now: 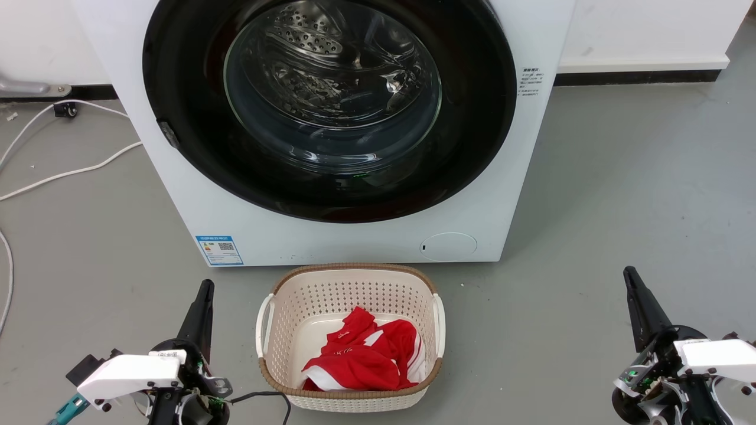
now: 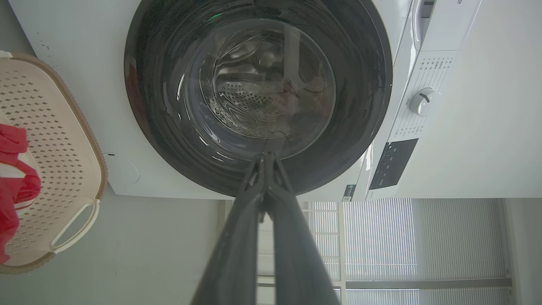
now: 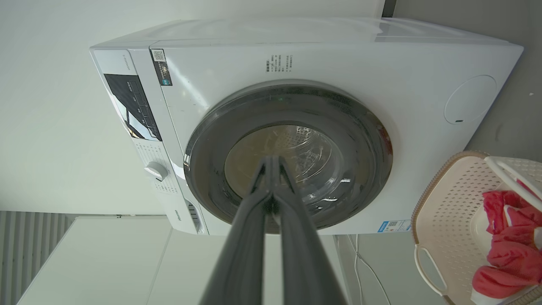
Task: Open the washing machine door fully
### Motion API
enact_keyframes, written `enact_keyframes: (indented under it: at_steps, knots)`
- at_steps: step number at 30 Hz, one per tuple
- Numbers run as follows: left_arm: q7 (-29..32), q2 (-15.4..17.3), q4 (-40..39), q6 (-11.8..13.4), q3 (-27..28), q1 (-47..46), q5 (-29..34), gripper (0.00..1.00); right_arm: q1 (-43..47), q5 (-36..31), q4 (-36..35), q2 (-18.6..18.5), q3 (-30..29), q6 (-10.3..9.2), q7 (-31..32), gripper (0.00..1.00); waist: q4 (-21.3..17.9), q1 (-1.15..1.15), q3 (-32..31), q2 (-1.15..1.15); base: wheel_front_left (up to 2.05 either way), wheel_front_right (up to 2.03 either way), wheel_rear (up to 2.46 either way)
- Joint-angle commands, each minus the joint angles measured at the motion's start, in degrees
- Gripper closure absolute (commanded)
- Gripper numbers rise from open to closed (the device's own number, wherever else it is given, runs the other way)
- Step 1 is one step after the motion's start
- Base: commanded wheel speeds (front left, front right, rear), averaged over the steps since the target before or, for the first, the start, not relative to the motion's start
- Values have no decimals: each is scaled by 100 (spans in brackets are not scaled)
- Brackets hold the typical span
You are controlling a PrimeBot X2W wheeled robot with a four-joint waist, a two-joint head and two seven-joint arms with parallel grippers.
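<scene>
The white washing machine (image 1: 366,236) stands ahead of me on the grey floor. Its big round glossy black door (image 1: 472,147) lies flat against the front, closed, with the steel drum showing through the glass bowl. A small dark tab sits on the door's left rim (image 1: 168,133). My left gripper (image 1: 206,287) is low at the left, shut and empty, well short of the machine. My right gripper (image 1: 629,274) is low at the right, also shut and empty. The door (image 2: 169,127) and my shut left gripper (image 2: 264,156) appear in the left wrist view; the right wrist view shows the door (image 3: 360,140) and shut right gripper (image 3: 271,159).
A cream perforated laundry basket (image 1: 283,307) with a red and white garment (image 1: 366,354) sits on the floor right in front of the machine, between my arms. White cables (image 1: 65,171) trail over the floor at the left. Open floor lies to the right.
</scene>
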Motion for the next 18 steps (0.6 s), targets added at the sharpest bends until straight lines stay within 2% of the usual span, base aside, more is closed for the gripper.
enact_keyframes:
  at_steps: [1,18]
  knots:
    - [19,2,4,-16,5,-43,17,100,-72,-16,10,10,-16,0,4,100,0,0,0,0,0,0,0]
    - [30,-13,5,-16,26,-45,40,100,-74,-39,11,27,-40,0,32,100,0,0,0,0,0,0,0]
